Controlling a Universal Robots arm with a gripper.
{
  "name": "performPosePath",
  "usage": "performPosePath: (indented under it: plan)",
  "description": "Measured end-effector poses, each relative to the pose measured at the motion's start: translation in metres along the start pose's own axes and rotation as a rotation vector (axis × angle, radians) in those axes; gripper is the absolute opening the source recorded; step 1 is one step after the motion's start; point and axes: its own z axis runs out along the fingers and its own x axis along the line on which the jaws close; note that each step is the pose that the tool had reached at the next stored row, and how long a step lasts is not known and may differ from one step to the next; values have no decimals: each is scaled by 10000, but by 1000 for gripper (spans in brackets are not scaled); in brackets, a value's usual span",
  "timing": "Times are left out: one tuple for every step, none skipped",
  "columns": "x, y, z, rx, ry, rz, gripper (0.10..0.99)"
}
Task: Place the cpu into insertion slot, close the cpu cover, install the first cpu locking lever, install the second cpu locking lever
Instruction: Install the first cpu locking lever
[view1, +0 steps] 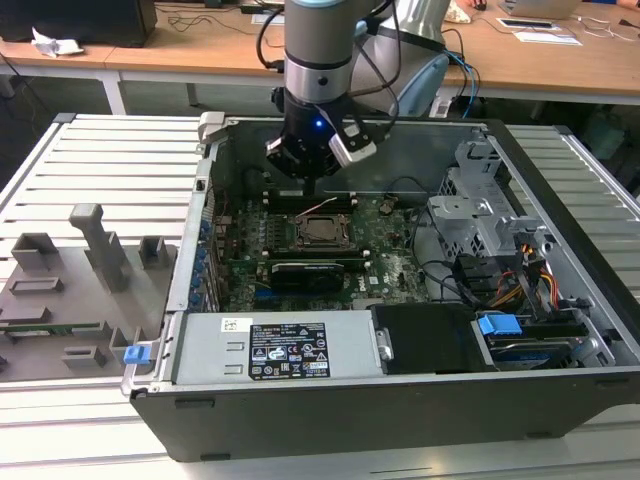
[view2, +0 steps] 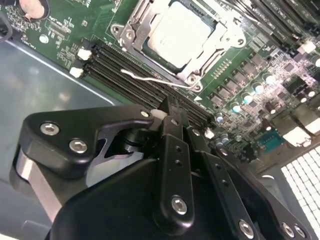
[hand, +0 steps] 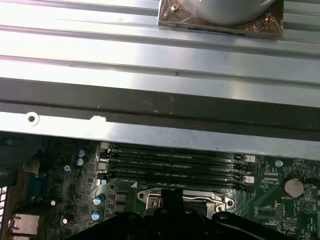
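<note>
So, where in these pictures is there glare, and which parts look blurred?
In the second wrist view, the cpu top is washed pale by glare, and the nearby gripper body looks sharp. In the first wrist view, bright light streaks lie along the metal case wall. In the exterior view, a blue light glows on the arm above the green circuit board.
</note>
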Motion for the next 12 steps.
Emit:
performPosePath:
  plan:
    - [-10, -3, 14, 0, 0, 0, 106]
    - [-33, -7, 37, 1, 0, 1, 106]
    - [-47, -8, 51, 1, 0, 1, 106]
    - [-77, -5, 81, 1, 1, 1, 106]
    - [-98, -1, 95, 1, 1, 0, 106]
    - [-108, 0, 103, 0, 0, 0, 106]
    - [-116, 2, 109, -1, -1, -1, 106]
    - [-124, 4, 116, -1, -1, 0, 106]
    - [-131, 5, 123, 0, -1, -1, 106]
    - [-136, 6, 131, 0, 0, 0, 106]
    - [-139, 7, 138, 1, 1, -5, 106]
    - [-142, 8, 144, 2, 4, -27, 106]
